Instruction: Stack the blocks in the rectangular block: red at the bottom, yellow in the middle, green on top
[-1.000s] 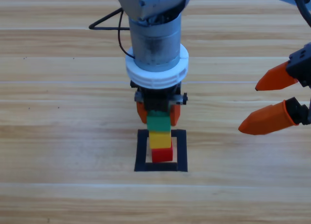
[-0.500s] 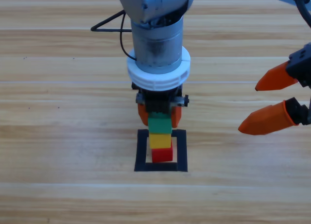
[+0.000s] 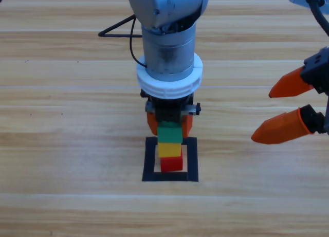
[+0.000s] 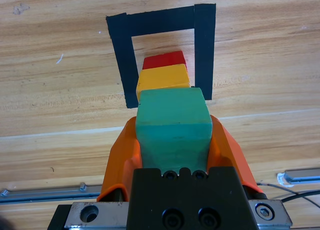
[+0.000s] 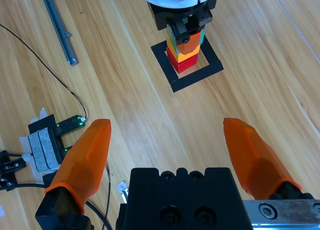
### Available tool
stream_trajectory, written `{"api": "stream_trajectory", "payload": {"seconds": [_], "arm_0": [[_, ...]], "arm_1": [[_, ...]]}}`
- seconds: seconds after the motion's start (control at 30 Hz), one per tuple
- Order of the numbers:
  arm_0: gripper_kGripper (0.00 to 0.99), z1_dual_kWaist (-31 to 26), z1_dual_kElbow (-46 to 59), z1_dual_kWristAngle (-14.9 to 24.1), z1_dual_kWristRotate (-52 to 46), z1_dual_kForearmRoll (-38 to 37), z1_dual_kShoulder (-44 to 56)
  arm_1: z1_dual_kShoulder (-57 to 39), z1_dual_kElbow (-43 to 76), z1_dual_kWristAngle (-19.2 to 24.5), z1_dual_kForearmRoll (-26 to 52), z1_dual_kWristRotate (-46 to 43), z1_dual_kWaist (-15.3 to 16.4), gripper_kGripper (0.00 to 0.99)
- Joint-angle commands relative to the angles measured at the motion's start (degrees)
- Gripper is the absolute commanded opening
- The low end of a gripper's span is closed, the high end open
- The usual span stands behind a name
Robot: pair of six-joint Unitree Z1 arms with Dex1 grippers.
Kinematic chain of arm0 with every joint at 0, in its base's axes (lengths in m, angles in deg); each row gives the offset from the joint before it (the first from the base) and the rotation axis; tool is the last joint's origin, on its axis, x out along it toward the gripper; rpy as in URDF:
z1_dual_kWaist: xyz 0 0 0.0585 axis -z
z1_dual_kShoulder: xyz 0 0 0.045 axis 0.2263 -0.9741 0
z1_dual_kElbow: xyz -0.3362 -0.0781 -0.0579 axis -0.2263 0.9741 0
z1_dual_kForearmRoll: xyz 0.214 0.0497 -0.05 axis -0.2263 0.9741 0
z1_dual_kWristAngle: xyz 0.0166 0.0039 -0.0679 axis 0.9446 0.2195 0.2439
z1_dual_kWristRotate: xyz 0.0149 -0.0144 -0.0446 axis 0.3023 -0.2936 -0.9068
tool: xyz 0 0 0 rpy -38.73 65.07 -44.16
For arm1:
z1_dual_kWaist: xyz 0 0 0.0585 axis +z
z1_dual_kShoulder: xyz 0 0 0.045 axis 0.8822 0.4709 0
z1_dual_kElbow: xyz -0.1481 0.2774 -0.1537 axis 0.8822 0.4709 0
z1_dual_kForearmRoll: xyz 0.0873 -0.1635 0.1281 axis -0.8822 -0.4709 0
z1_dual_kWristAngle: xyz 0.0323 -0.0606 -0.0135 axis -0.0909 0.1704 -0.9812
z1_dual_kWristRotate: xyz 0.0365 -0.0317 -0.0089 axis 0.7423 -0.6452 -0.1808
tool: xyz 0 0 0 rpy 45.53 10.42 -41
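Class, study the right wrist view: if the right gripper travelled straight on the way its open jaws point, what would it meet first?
Probably bare table first, since the right gripper looks down at the wood. Farther along that line stand the tape outline, the stack of blocks and the left gripper; depth is hard to judge.

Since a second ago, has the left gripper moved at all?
Yes, slightly. The left gripper, shut on the green cube, sits a little lower and right in the high view against the black tape outline, which stayed put.
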Motion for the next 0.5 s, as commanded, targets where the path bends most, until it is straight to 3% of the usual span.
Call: {"api": "stream_trajectory", "payload": {"seconds": [0.03,0.1,0.17,0.2,0.23,0.27,0.5], "arm_0": [[0.041,1.02,-0.39,0.46,-0.72,0.57,-2.11],[0.061,1.02,-0.30,0.55,-0.72,0.57,-2.02],[0.210,1.02,-0.65,0.55,-0.63,0.57,-1.85],[0.456,1.02,-0.65,0.55,-0.89,0.48,-1.58],[0.796,1.02,-0.56,0.55,-0.98,0.57,-1.50],[0.969,1.02,-0.47,0.55,-1.07,0.57,-1.41],[0.990,1.11,-0.30,0.64,-1.07,0.57,-1.32]], "arm_1": [[2.69,-0.44,-1.19,-0.90,-0.62,-1.30,0.990],[2.69,-0.44,-1.19,-0.90,-0.62,-1.30,0.990],[2.78,-0.52,-1.19,-0.90,-0.62,-1.30,0.990],[2.78,-0.52,-1.19,-0.90,-0.62,-1.30,0.990],[2.86,-0.52,-1.19,-0.90,-0.62,-1.30,0.990],[2.78,-0.52,-1.19,-0.90,-0.62,-1.30,0.990],[3.22,-0.52,-1.19,-0.90,-0.62,-1.30,0.990]]}}
